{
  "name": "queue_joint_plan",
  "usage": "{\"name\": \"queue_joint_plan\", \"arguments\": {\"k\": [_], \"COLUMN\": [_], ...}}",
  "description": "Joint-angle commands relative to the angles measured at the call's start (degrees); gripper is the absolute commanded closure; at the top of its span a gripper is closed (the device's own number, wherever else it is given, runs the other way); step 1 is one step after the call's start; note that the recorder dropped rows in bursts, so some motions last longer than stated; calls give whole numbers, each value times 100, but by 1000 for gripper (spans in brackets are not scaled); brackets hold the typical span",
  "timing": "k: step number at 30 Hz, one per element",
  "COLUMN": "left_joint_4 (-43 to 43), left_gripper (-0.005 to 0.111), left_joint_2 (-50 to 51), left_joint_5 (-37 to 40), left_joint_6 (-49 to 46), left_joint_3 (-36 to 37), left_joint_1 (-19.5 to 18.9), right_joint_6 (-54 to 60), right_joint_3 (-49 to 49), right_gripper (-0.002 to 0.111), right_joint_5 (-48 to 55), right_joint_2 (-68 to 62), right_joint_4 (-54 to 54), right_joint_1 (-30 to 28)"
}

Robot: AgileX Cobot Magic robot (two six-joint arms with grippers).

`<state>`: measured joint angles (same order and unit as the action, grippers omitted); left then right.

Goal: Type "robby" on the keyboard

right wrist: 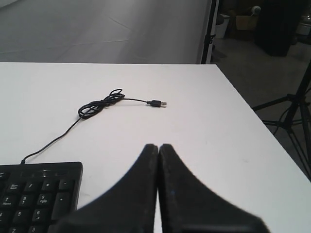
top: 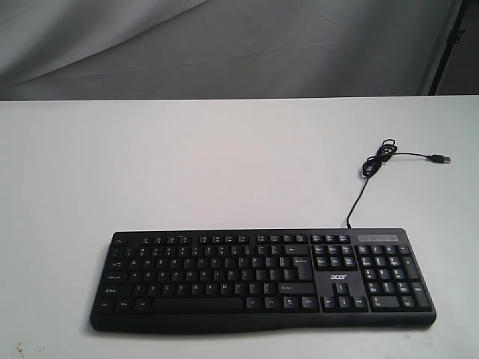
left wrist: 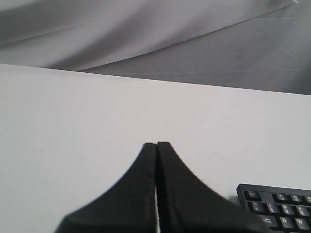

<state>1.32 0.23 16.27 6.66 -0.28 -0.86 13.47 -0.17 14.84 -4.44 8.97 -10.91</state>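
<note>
A: Exterior view first. Where is the task item?

B: The black acer keyboard lies flat on the white table, near the front edge, numeric pad to the right. Its USB cable loops off behind the pad end, and the USB plug lies loose. No arm shows in this view. Nothing typed yet, I'd say.

A: Left wrist view?

B: The left gripper is pinched closed, fingers pressed together, holding nothing, over bare table. A corner of the keyboard shows just beside it.

A: How should "r" be hit?

B: My call: leave the tips closed as one narrow poker, come straight down on a single key, and lift clear before moving to the next. The legends are too small to read here, so line up by row and column.

A: Right wrist view?

B: The right gripper is closed too and empty, with the numeric pad end of the keyboard next to it. The cable is well behind and out of the way.

A: Room, edges?

B: Lots of open table behind and on both sides. The table's edge on the right arm's side is close, with tripod legs on the floor beyond it, so that arm shouldn't swing outward.
</note>
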Motion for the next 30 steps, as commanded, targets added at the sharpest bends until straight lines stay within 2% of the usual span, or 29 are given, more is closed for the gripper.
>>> {"name": "queue_joint_plan", "arguments": {"k": [1,30], "left_joint_4": [-54,-54], "left_gripper": [107,107], "left_joint_2": [-23,-23], "left_joint_5": [-14,-14], "left_joint_6": [27,27], "left_joint_3": [28,28], "left_joint_1": [20,20], "right_joint_6": [-25,-25], "right_joint_3": [17,17], "right_gripper": [108,108], "right_joint_5": [-50,-38], "right_joint_2": [25,25], "right_joint_4": [-331,-389], "right_joint_1": [-39,-39]}}
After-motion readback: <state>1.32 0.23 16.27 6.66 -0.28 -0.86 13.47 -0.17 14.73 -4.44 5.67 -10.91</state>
